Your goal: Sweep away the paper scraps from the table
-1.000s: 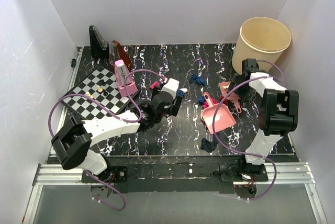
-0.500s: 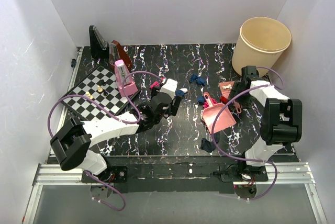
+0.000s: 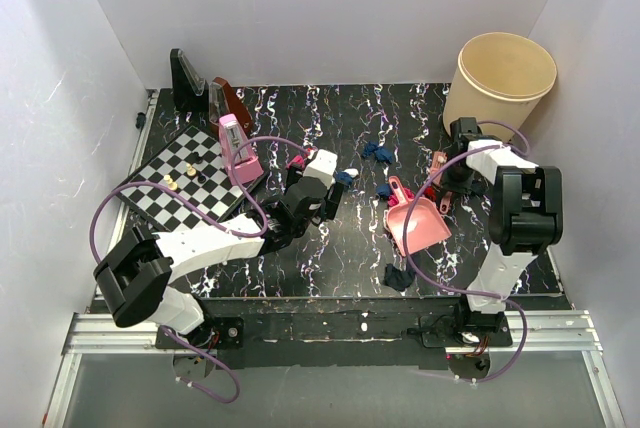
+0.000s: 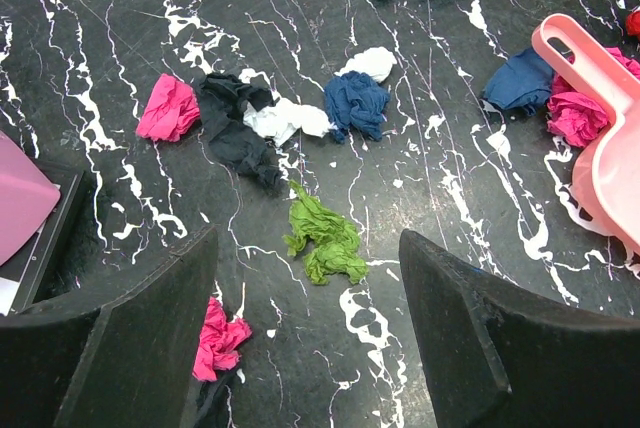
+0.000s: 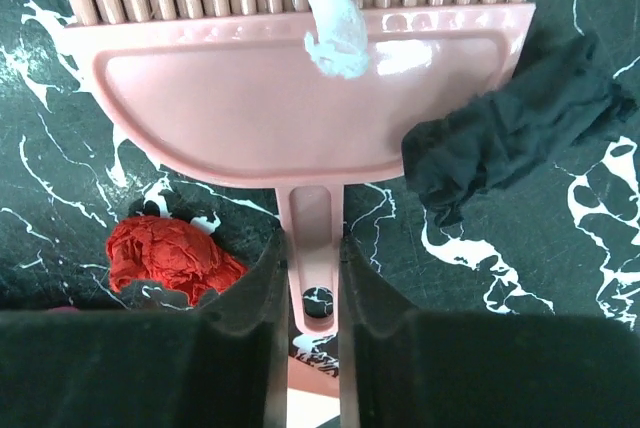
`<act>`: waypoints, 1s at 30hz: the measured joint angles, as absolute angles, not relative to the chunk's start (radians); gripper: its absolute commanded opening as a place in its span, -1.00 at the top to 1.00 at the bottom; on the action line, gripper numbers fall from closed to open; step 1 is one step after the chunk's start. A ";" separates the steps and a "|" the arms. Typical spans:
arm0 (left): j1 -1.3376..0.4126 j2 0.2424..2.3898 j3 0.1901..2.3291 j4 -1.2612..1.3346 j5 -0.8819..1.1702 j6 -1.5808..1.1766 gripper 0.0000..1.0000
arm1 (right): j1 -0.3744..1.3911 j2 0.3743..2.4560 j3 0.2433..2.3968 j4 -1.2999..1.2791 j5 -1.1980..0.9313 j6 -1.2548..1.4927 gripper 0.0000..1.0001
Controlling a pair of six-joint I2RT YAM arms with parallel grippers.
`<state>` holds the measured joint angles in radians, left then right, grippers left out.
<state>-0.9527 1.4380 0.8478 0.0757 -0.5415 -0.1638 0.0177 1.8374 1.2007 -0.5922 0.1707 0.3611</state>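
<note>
Paper scraps lie across the marbled black table [image 3: 350,238]. In the left wrist view a green scrap [image 4: 325,238] lies just ahead of my left gripper [image 4: 308,248], which is open and holds nothing. Beyond it are pink [image 4: 168,108], black [image 4: 235,133], white [image 4: 285,120] and blue [image 4: 357,103] scraps. My right gripper [image 5: 311,248] is shut on the handle of a pink brush [image 5: 300,98]. A red scrap [image 5: 165,258] and a black scrap [image 5: 510,138] lie either side of it. From above, blue scraps [image 3: 378,152] lie mid-table and a dark one [image 3: 398,276] near the front edge.
A pink dustpan [image 3: 420,225] lies on the table left of the right gripper [image 3: 450,183]. A tan bin [image 3: 500,83] stands at the back right. A chessboard [image 3: 185,183] with small pieces and a pink metronome [image 3: 238,148] are at the left, beside the left gripper [image 3: 322,180].
My right gripper has moved onto the pink brush and shut on its handle. The left gripper has stayed open and has barely moved.
</note>
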 measured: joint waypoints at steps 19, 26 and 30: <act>-0.953 1.436 0.842 0.090 -0.569 -0.156 -0.44 | 0.162 1.634 1.200 -0.691 0.242 0.337 0.84; -0.951 1.436 0.842 0.090 -0.583 -0.156 -0.44 | 0.280 1.591 1.266 -0.758 0.264 0.307 0.84; -0.943 1.436 0.842 0.088 -0.591 -0.162 -0.45 | 0.357 1.571 1.280 -0.778 0.220 0.299 0.81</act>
<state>-0.9428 1.4357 0.8421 0.0879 -0.5915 -0.1619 0.3569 1.5707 1.2797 -0.7784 0.2203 0.2985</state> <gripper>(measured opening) 0.721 0.244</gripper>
